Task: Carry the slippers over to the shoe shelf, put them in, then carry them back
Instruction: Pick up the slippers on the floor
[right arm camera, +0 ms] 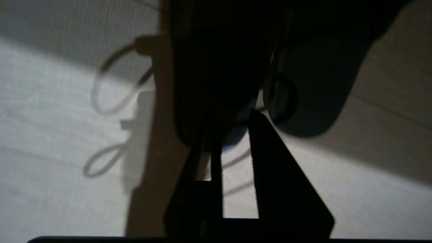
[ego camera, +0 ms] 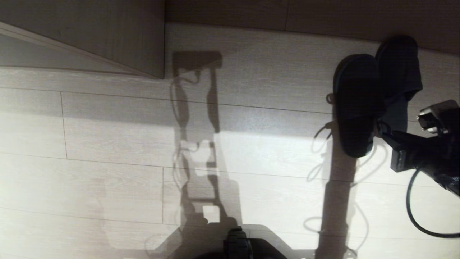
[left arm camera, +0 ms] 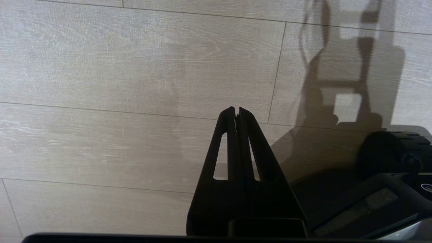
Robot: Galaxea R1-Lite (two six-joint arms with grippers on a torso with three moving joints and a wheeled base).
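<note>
The two dark slippers lie side by side on the pale wood floor at the right of the head view, one [ego camera: 355, 104] nearer the middle and the other [ego camera: 399, 64] beyond it. My right gripper [ego camera: 379, 128] reaches in from the right edge to the heel end of the nearer slipper [right arm camera: 219, 67]. In the right wrist view the gripper [right arm camera: 233, 116] is open, with floor showing between its fingers and the tips either side of the heel rim. The second slipper [right arm camera: 320, 84] lies just beside it. My left gripper [left arm camera: 236, 108] is shut and empty, hanging over bare floor.
A beige wood-grain panel [ego camera: 107, 36] stands at the far left; I cannot tell whether it belongs to the shoe shelf. A darker board [ego camera: 305, 14] runs along the far edge. A black cable [ego camera: 413, 212] loops from my right arm. My base [ego camera: 237, 246] shows at the bottom.
</note>
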